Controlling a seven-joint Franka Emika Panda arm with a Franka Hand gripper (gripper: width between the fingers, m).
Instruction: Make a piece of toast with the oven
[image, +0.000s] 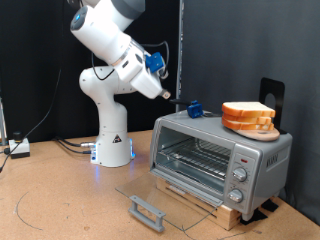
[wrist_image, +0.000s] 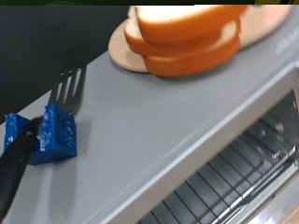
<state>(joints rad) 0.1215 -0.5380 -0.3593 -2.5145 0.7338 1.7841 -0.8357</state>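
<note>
At the exterior view's left, cables (image: 60, 143) run along the wooden tabletop (image: 60, 200) to the white base of the arm (image: 108, 140). The arm bends up and over, and its pincer (image: 178, 100) reaches down to the exterior view's right, just above the near-left corner of the oven's top. Whether its fingers are apart or together cannot be told from either view.

Right below the pincer, on the oven's roof, lies a fork (image: 195, 108) with a black handle and a blue block around it; in the wrist view the fork (wrist_image: 51, 121) lies flat on the grey top, tines pointing away from the blue block.

The oven (image: 220, 155) stands on a low wooden board at the exterior view's right, its long axis running left to right. Its glass door (image: 150, 205) is swung fully down and lies flat in front, the light grey bar handle at its outer edge. The wire rack inside is bare as far as can be seen. Two round knobs sit in a column on the right end of its front; markings beside them are too small to read.

On the oven's top, toward the right, a stack of bread slices (image: 248, 118) rests on a round wooden plate (wrist_image: 120, 51), broad faces up. The single piece of toast cannot be told apart from that pile. A dark upright stand (image: 272, 100) rises just behind it.
</note>
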